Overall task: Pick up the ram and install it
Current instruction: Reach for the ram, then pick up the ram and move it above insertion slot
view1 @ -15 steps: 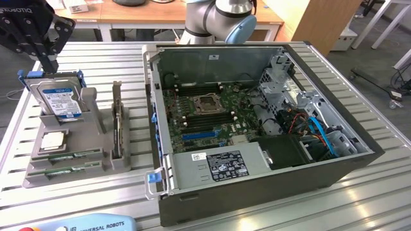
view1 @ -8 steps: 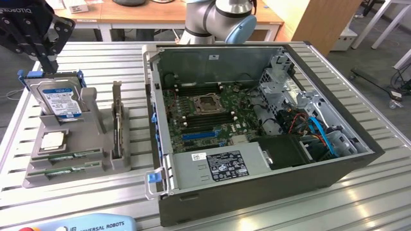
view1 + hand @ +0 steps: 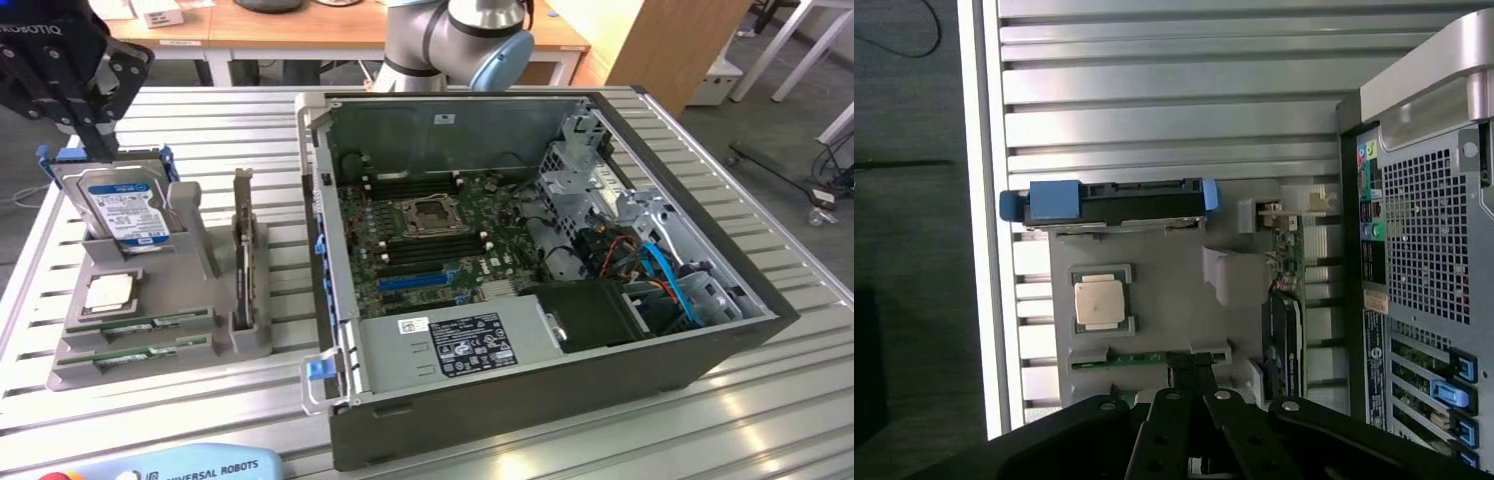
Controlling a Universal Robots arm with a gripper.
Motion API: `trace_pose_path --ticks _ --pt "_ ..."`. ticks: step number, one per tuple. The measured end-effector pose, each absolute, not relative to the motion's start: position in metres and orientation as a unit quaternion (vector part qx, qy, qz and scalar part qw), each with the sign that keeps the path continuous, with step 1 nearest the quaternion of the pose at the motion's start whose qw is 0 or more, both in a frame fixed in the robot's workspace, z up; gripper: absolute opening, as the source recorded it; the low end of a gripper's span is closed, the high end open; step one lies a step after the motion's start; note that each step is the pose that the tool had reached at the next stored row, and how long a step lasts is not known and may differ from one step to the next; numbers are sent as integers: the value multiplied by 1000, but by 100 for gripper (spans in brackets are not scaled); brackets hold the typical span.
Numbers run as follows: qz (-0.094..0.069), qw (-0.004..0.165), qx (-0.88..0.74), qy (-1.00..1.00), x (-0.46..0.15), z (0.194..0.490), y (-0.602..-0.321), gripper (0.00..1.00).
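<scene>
The end effector (image 3: 1189, 368) is closed, its 2 fingers pressed tip to tip with nothing between them. In the exterior view it hangs well above the grey holder (image 3: 80, 375) at that view's left, clear of everything on it.

The ram (image 3: 1144, 357) lies straight below. Seen from the wrist, the fingertips line up just beside this thin green strip, so the gap between them is mostly one of height rather than sideways offset. The stick lies flat on edge in a slot at the holder's near end. Its long axis runs across the holder, from the exterior view's left to its right. That axis appears to lie along the line in which the fingers would part, not across it, though I cannot be sure. A second stick (image 3: 134, 352) lies parallel just in front of the ram in the exterior view, and which of the 2 is meant I cannot tell.

Beyond them on the holder sit the square processor (image 3: 110, 290), then the upright hard drive (image 3: 127, 200), with the expansion card (image 3: 243, 260) standing on edge alongside.

Farther along the bench (image 3: 200, 130), to the exterior view's right, the computer case (image 3: 534, 400) lies open, its motherboard (image 3: 441, 230) exposed.
</scene>
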State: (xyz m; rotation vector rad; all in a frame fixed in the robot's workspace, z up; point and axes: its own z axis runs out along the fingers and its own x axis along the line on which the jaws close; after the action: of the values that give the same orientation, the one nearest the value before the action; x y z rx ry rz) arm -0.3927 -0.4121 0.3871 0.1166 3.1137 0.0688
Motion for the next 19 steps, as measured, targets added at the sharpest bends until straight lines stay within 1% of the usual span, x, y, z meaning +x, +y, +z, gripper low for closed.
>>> trace_pose_path --ticks 10,19 --pt "22 12 37 999 -393 387 -425 10" --pt "22 12 37 999 -393 387 -425 10"
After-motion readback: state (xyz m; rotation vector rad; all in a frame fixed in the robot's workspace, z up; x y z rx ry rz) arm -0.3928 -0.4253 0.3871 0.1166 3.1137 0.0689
